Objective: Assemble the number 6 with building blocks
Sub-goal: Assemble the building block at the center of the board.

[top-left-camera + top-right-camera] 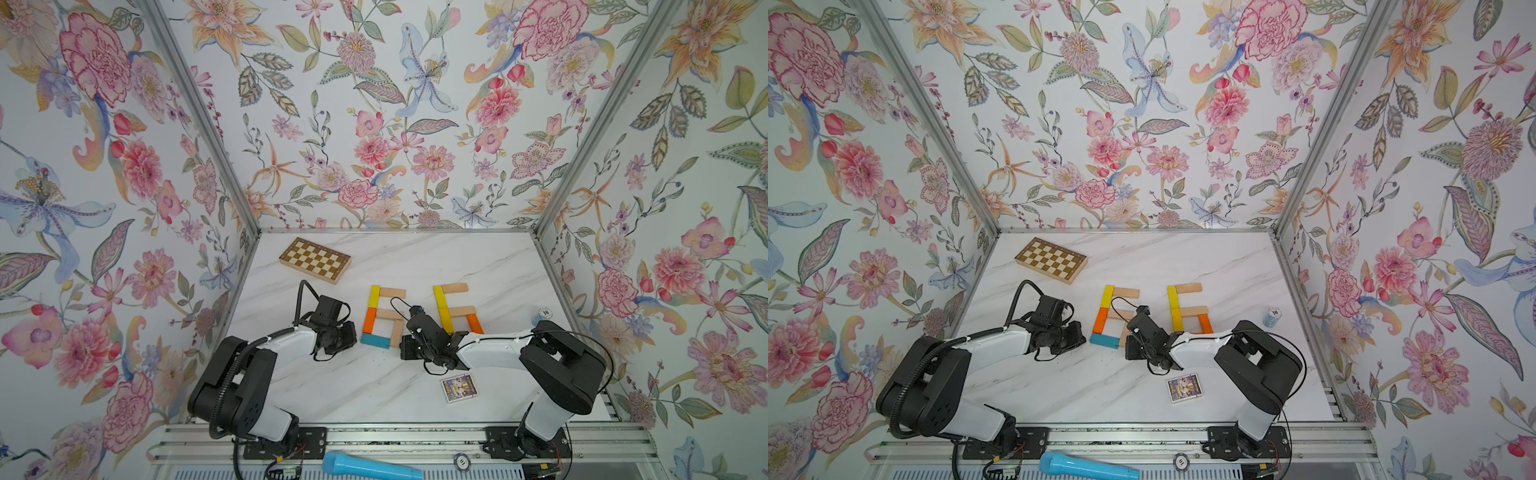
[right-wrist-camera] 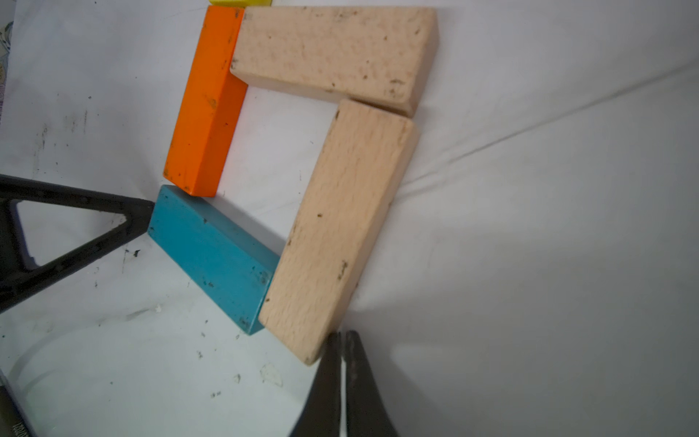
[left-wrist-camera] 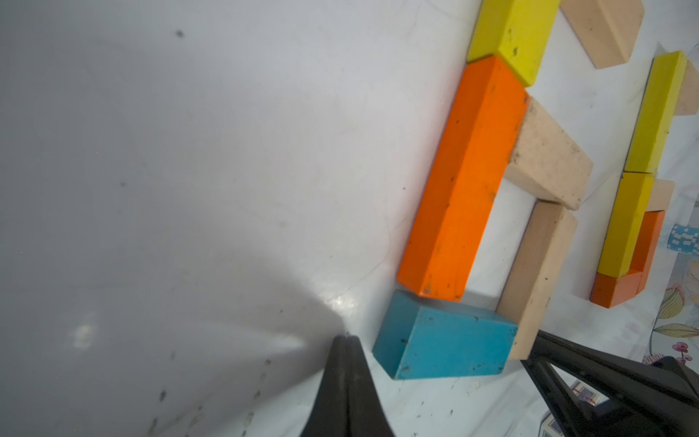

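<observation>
The number 6 lay assembled on the table, with the blue block forming its base. The left gripper, fingers pressed together, sat just beside one end of the blue block. The right gripper, fingers likewise together, sat at the corner of the beige block abutting the blue block's opposite end. A second block figure lay beyond that end.
</observation>
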`<action>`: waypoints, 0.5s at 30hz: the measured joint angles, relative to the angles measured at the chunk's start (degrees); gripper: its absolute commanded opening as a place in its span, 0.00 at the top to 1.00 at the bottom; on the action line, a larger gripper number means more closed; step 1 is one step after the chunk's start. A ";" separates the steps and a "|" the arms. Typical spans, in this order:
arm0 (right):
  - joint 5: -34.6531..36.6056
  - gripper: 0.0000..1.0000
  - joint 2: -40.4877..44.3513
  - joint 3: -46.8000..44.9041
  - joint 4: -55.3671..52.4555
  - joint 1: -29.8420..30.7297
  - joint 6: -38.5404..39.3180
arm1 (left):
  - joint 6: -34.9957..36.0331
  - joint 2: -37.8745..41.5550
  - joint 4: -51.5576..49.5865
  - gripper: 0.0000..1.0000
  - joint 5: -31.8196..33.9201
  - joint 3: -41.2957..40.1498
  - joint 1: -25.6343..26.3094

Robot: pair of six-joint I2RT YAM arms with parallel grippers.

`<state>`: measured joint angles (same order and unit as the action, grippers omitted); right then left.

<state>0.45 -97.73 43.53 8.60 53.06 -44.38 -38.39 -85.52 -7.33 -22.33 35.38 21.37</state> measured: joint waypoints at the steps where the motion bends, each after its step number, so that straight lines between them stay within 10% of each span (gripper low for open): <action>1: -0.02 0.92 0.00 0.04 -0.02 0.00 0.00 | 0.00 0.00 0.00 1.00 0.00 0.00 0.00; 15: -0.37 0.85 5.25 -2.36 -1.27 -1.16 4.00 | 0.02 0.26 -0.33 0.97 0.02 0.00 0.00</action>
<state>0.08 -92.49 41.17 7.33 51.90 -40.38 -38.37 -85.25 -7.66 -22.31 35.38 21.37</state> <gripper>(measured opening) 0.125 0.047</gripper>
